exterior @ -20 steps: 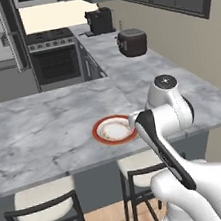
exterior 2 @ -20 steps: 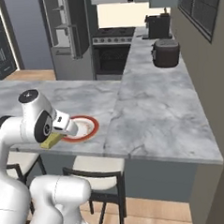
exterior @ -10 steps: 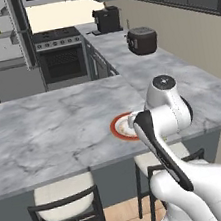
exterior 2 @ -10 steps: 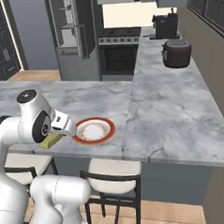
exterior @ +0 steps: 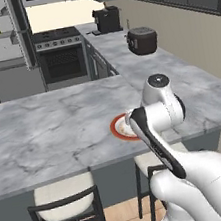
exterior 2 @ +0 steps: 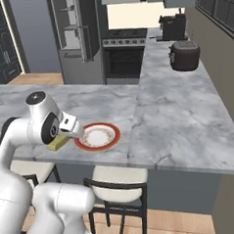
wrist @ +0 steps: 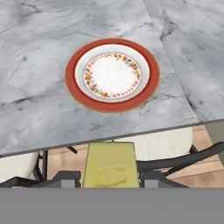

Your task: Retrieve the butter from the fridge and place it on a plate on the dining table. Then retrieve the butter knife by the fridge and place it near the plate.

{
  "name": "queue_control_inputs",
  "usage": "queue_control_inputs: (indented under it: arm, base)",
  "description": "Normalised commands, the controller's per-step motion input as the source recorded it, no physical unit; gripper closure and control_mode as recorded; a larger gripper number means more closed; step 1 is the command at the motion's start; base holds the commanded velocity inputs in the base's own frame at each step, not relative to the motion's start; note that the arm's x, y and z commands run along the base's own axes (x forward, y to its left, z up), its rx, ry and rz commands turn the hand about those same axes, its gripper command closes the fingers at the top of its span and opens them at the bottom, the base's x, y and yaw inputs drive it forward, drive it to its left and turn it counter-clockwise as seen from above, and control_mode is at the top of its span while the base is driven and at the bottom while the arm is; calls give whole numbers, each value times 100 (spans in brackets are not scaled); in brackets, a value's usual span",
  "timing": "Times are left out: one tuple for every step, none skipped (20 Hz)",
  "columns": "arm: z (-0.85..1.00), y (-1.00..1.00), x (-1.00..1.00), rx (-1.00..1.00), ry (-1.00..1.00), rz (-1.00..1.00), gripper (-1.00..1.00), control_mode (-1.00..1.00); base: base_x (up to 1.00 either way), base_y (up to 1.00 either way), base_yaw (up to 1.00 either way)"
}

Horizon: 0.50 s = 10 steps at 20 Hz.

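- The hand (wrist: 109, 181) is clamped on the butter (wrist: 110, 165), the pale yellow stick pinched between both fingers, out over the stools (wrist: 173, 148).
- The stick hangs at the worktop (wrist: 39, 109) edge, short of the plate (wrist: 112, 75) at 12 o'clock.
- Far back, the fridge (exterior 2: 77, 40) stands beside the oven (exterior 2: 124, 57).

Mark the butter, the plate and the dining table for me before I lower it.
butter (wrist: 110, 164): hand view, middle of the stick's top face, between the fingers.
plate (wrist: 112, 75): hand view, its white centre.
dining table (wrist: 39, 48): hand view, bare marble left of the plate.
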Motion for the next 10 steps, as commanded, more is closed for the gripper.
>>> queue_control_inputs:
  arm:
    - [0, -1, 53, 0, 0, 0, 100, -100]
    - [0, -4, 67, 0, 0, 0, 100, -100]
    - [-6, -21, 79, 0, 0, 0, 100, -100]
    - [-10, -28, 86, 0, 0, 0, 100, -100]
    - [-16, -42, 94, 0, 0, 0, 100, -100]
    - [-19, -38, 78, 0, 0, 0, 100, -100]
    - [-22, -31, 52, 0, 0, 0, 100, -100]
    - [-22, -31, 56, 0, 0, -1, 100, -100]
    - [-29, -41, 63, 0, 0, -3, 100, -100]
    - [-31, -49, 76, 0, 0, -5, 100, -100]
  base:
    - [0, 0, 0]
    - [0, 0, 0]
    - [0, 0, 0]
    - [0, 0, 0]
    - [0, 0, 0]
    - [0, 0, 0]
    - [0, 0, 0]
    - [0, 0, 0]
    - [0, 0, 0]
    - [0, 0, 0]
